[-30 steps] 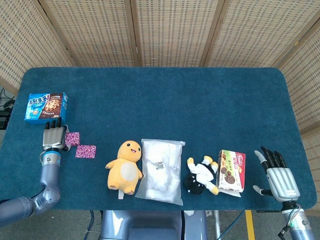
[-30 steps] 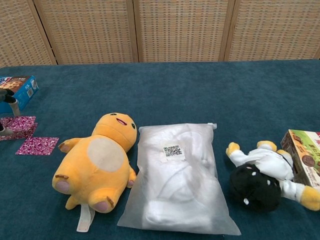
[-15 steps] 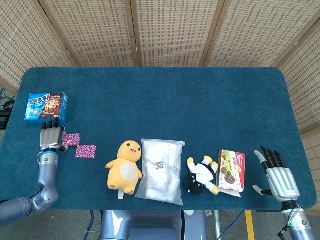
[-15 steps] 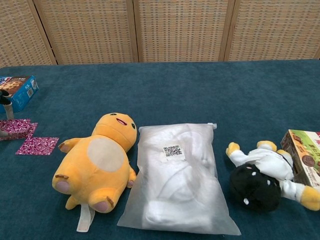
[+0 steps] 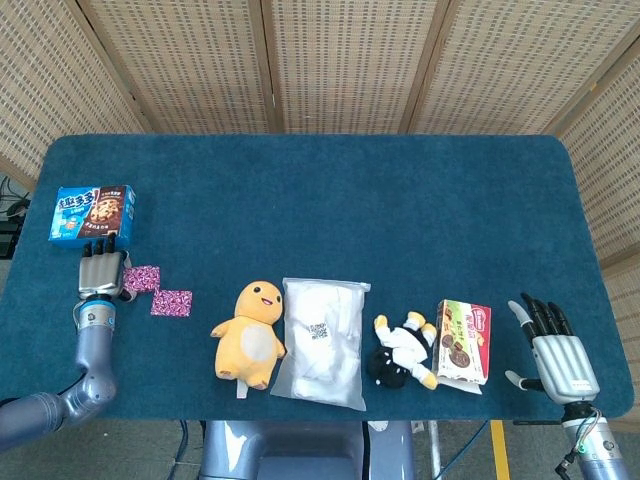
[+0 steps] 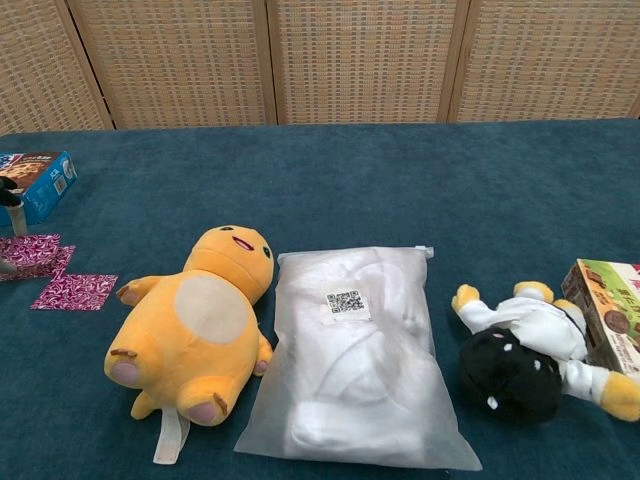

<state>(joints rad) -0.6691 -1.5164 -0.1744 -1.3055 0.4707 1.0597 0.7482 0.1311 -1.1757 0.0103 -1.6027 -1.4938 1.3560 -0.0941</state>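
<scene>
Fingers outstretched, our empty left hand hovers beside the purple patterned foil sachet lying flat on the desk; thin, slippery, we judge an edge pinch best. Right hand idles, spread.

We are looking at a table under a blue cloth. Lying on it, left to right, we are seeing a cookie box, two pink packets, a yellow plush, a white bag, a black-and-white plush and a snack box.
</scene>
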